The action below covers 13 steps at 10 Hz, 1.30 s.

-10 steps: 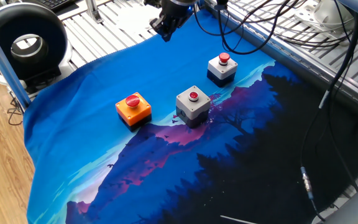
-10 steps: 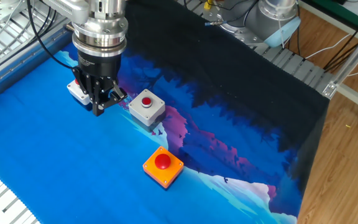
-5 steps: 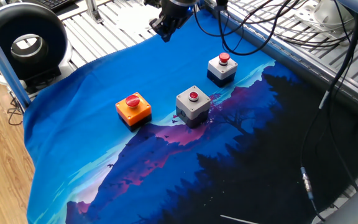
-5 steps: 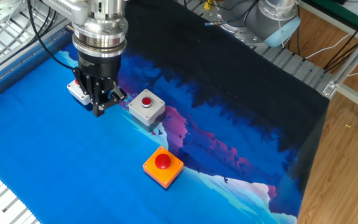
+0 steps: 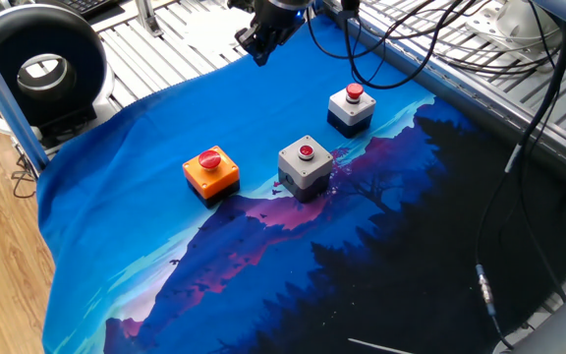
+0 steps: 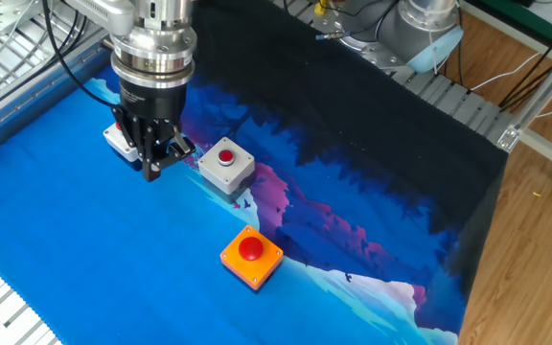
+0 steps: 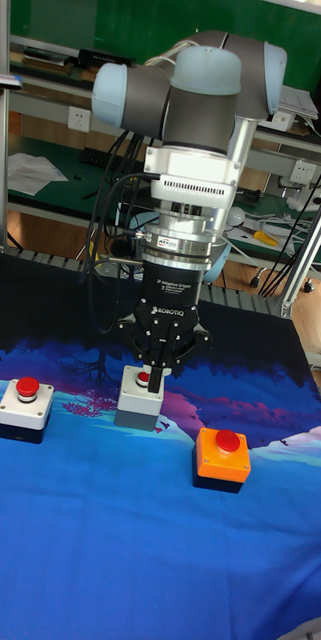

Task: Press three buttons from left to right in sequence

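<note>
Three buttons stand on the blue printed cloth, each a small box with a round red cap. In one fixed view the orange box (image 5: 210, 170) is left, the grey box (image 5: 306, 163) in the middle, and the white box with a dark base (image 5: 351, 107) at the far right. My gripper (image 5: 260, 54) hangs in the air above the cloth and touches none of them. Its fingertips meet in a point, so it is shut and holds nothing. In the other fixed view the gripper (image 6: 152, 168) partly hides the white box (image 6: 116, 140). In the tall view the gripper (image 7: 158, 378) overlaps the grey box (image 7: 139, 398).
A black round fan (image 5: 39, 69) stands off the cloth's left corner. Loose black cables (image 5: 519, 147) hang over the right side of the slatted metal table (image 5: 155, 49). An aluminium post (image 5: 3, 88) rises beside the fan.
</note>
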Motion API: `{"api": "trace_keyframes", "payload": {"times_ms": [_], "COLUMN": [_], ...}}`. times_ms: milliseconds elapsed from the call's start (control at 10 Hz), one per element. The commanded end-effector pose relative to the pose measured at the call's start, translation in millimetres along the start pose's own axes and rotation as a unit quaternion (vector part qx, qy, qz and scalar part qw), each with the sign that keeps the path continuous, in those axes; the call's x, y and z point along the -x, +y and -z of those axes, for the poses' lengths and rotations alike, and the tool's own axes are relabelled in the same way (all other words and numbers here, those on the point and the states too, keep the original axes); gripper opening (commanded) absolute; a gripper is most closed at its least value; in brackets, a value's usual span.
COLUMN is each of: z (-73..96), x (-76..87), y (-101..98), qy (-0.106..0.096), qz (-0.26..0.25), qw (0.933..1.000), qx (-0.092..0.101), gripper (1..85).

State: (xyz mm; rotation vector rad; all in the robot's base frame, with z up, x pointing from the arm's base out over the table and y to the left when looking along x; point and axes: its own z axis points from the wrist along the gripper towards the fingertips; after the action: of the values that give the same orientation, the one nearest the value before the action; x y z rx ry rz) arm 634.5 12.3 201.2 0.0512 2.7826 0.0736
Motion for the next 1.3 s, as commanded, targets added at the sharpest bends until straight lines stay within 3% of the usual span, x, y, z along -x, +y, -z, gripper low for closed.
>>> {"api": "trace_keyframes", "payload": {"times_ms": [0, 1200], "z": [0.9, 0.7], "x": [0.2, 4.7], "y": [-0.4, -1.4], "qy": [0.0, -0.009], "qz": [-0.003, 0.002], "qw": [1.0, 1.0], "qx": [0.003, 0.0], "gripper": [1.0, 1.0]}}
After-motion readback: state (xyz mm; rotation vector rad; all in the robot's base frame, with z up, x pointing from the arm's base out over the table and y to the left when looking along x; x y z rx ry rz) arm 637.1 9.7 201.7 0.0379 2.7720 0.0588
